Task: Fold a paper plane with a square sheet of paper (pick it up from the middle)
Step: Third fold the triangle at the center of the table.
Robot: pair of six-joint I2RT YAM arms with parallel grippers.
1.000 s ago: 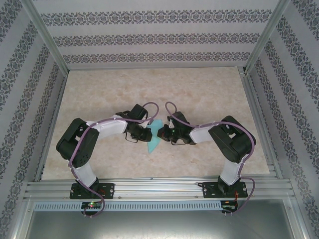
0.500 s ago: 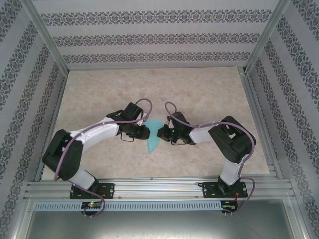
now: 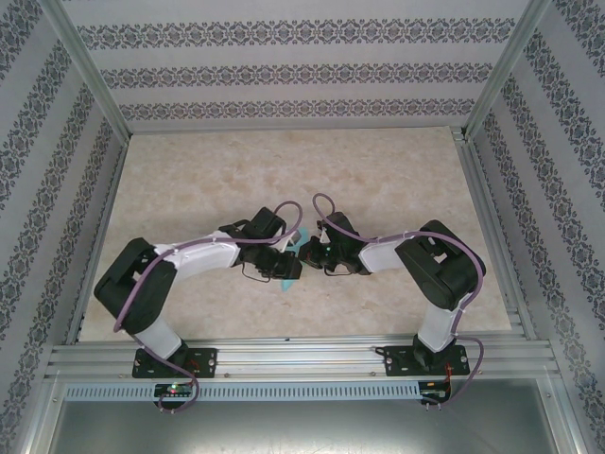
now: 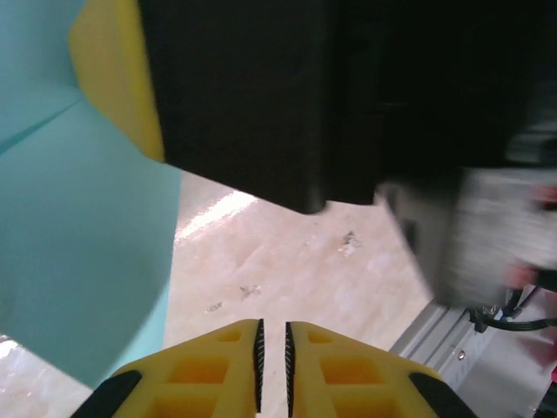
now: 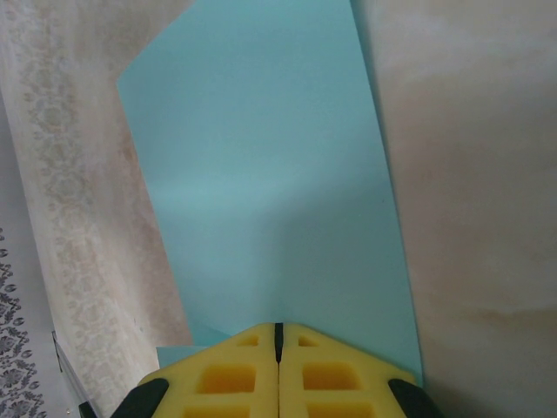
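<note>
1. The right end effector (image 5: pixel 278 335) is closed, with its yellow fingers pressed together. It is gripping the turquoise paper (image 5: pixel 270 174) at the paper's right edge.
2. In the right wrist view the paper runs away from the fingers as a long flat panel. A second layer peeks out along its right edge and at its lower left, so it is folded.
3. The left end effector (image 4: pixel 272 353) has its yellow fingers (image 4: pixel 200 374) nearly together, with only a thin slit between them. Nothing is seen in the slit, and bare desk (image 3: pixel 378 180) shows through it.
4. In the left wrist view the paper sits to the left of the left end effector, apart from its fingertips. A crease line crosses the upper part of the paper.
5. The same view shows the black body and one yellow pad of the right end effector up close, right against the paper.
6. From the top, both arms bend inward and the end effectors meet tip to tip over the middle of the desk, toward the near side.
7. Small bits of the paper show between and under them there.
8. Can't tell whether the paper touches the desk.
</note>
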